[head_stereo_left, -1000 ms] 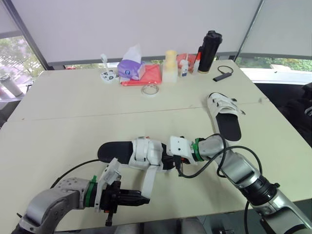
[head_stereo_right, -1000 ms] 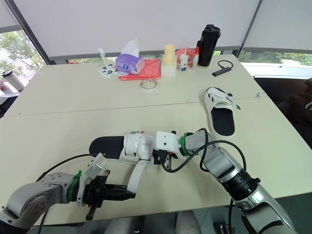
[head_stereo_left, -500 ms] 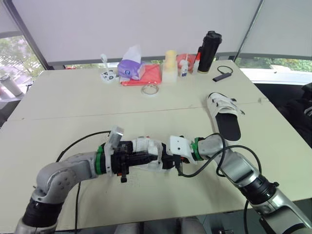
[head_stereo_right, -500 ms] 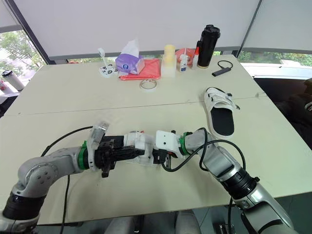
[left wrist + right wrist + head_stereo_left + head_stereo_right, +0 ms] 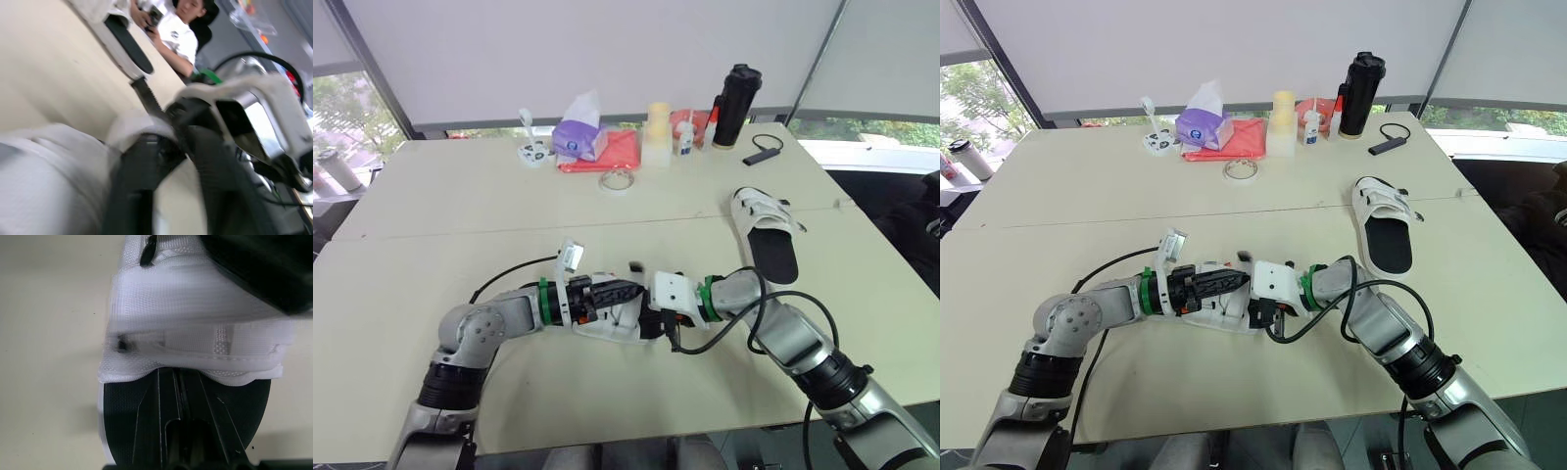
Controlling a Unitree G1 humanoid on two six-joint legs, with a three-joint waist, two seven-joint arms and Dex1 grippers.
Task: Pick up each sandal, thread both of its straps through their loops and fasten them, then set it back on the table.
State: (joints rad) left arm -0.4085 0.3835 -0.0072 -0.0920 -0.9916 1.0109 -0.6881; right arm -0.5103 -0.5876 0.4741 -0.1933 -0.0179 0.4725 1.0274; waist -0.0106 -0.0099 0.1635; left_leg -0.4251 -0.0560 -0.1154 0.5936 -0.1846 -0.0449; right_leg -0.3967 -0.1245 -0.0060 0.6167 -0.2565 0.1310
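The white fabric sandal with the black sole (image 5: 610, 323) lies in the near middle of the pale beige table (image 5: 460, 215), between the two grippers. Whether it rests on the surface or is held just above it, I cannot tell. The right gripper (image 5: 654, 325) comes from the right side. In the right wrist view its fingers (image 5: 166, 431) are closed together on the end of the sole, just below the wide white strap (image 5: 195, 342) which crosses the sandal. The left gripper (image 5: 1237, 281) reaches in from the left and lies over the top of the straps, pointing at the right gripper and very near to it. The pictures do not show clearly if it is open or closed on a strap, so I cannot tell.

I judge that the step in hand is the fastening of a strap on this sandal: one gripper steadies the sole while the other works on the upper part. The next move calls, I think, for lifting the left gripper clear of the sandal while the right gripper holds firm. After that the sandal must be let go. The second white sandal (image 5: 766, 233) lies well apart at the far right, with its straps across it. It seems to me already finished, but I am not sure.
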